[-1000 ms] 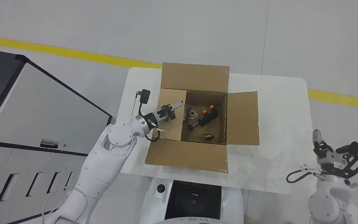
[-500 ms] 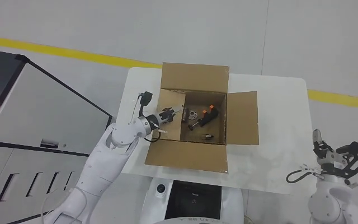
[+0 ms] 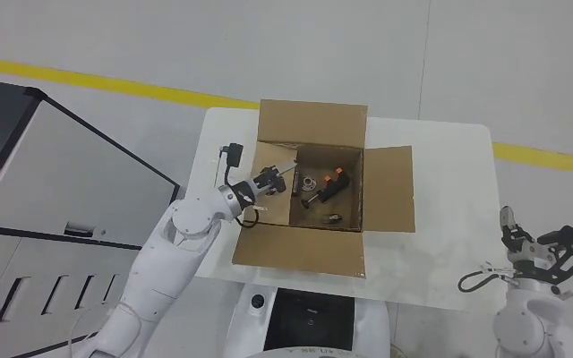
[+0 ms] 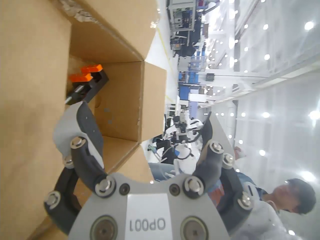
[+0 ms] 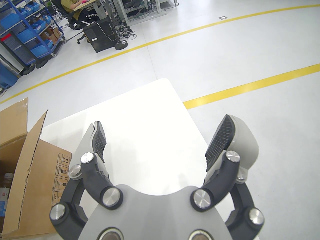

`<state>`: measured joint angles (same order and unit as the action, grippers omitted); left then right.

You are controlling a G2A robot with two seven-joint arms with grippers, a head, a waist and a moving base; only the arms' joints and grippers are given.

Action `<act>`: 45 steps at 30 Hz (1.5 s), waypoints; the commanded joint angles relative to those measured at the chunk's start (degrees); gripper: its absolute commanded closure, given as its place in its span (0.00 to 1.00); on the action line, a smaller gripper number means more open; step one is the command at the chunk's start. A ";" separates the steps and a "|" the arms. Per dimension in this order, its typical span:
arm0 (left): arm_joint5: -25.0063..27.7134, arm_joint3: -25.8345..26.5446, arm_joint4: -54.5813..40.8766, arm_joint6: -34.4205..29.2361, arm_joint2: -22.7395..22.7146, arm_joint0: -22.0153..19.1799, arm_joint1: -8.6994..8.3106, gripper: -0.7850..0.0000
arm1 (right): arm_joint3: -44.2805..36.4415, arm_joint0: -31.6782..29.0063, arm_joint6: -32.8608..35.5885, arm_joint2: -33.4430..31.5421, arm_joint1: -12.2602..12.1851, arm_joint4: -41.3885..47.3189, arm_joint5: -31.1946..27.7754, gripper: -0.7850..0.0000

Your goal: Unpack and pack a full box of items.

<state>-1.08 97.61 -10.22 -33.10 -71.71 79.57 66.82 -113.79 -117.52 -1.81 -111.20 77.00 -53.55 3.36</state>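
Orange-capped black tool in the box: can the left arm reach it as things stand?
Probably yes. The box is open, the left gripper is open above its left flap, and the orange-capped tool lies uncovered beyond. That flap sits close beside one finger and could snag.

Cut off by frame edge in right wrist view: box (image 5: 27, 156), bottle (image 5: 7, 178) inside half hidden behind its wall | partly hidden behind cardboard and a finger of left gripper (image 4: 144, 111) in left wrist view: black-and-orange part (image 4: 86, 82) | too small to identify from top view, 2 things on box floor: round metal piece (image 3: 309, 184), dark piece (image 3: 333, 217)
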 commanded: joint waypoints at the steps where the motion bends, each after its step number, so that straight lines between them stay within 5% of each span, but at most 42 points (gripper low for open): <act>1: 0.27 2.51 -4.71 0.21 -1.86 0.89 -0.03 0.00 | 1.62 1.01 0.25 1.53 -0.04 -0.98 -1.92 0.00; 11: 0.42 12.23 -25.96 1.75 -9.85 5.43 0.11 0.00 | 15.26 12.96 0.66 16.67 0.47 -11.11 -3.11 0.00; 17: -0.41 14.60 -19.17 1.38 -13.17 8.65 -0.60 0.00 | 17.15 15.37 2.11 20.78 0.76 -10.92 -4.44 0.00; 27: 0.02 15.19 -16.39 2.30 -13.41 10.47 -0.73 0.00 | 5.75 13.83 9.33 20.11 0.25 -2.60 -13.30 0.00; 36: 0.02 15.19 -16.39 2.30 -13.41 10.47 -0.73 0.00 | 8.39 18.50 11.32 28.53 0.65 -8.83 -9.91 0.00; 45: 0.02 15.19 -16.39 2.30 -13.41 10.47 -0.73 0.00 | 9.75 22.15 11.26 35.96 0.45 -25.28 -10.49 0.00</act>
<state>-1.06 112.80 -26.61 -30.80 -85.11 90.04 66.09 -104.14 -95.78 9.29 -75.95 77.44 -77.20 -7.20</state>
